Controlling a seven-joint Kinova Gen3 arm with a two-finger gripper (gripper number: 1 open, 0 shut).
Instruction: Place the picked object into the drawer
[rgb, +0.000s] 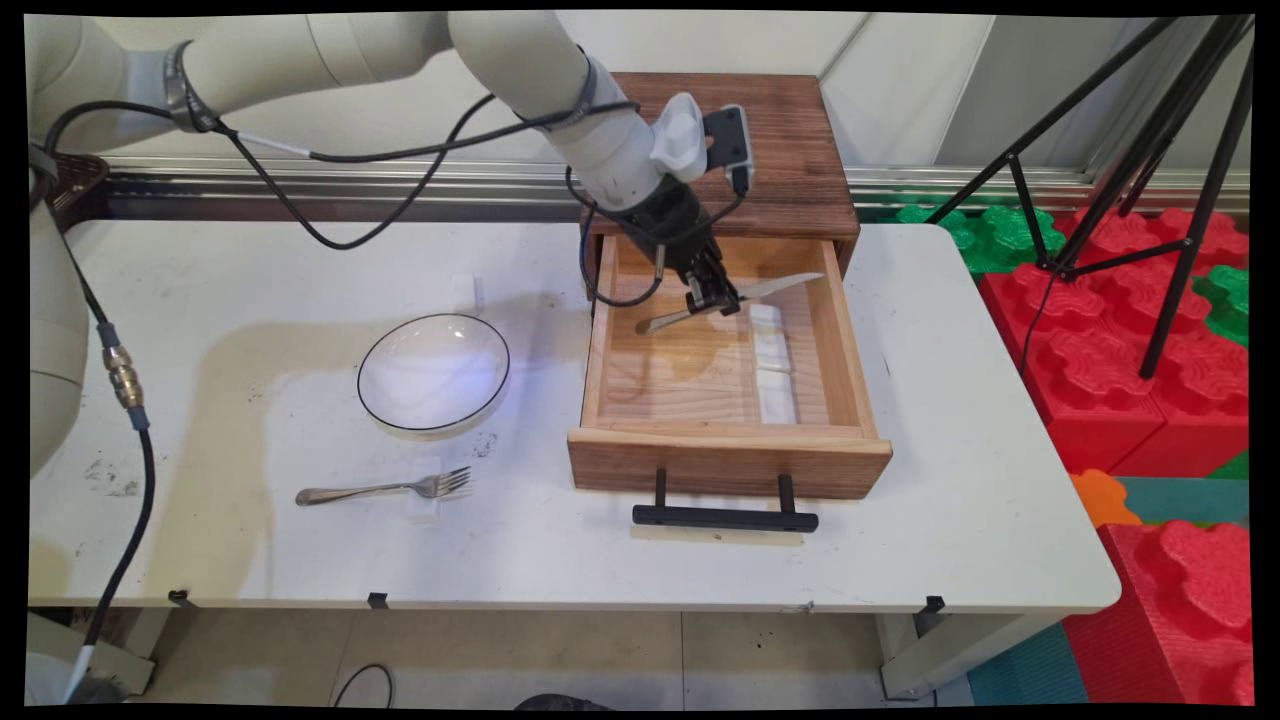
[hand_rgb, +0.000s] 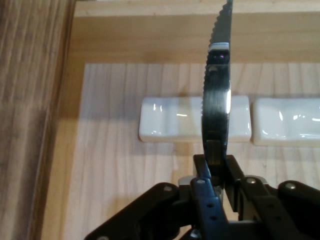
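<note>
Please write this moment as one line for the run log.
gripper: shut on knife | position: above open drawer | in drawer: white rests | on table: bowl, fork

The arm (rgb: 380, 50) is built of smooth off-white rounded links. Black cables (rgb: 330, 210) are draped along it, with a brass-coloured connector (rgb: 122, 375) fitted on one at the left. A black camera module (rgb: 727, 140) is mounted near the wrist. The claw (rgb: 712, 300) is black, its linkage studded with silver pins (hand_rgb: 166, 189).
</note>
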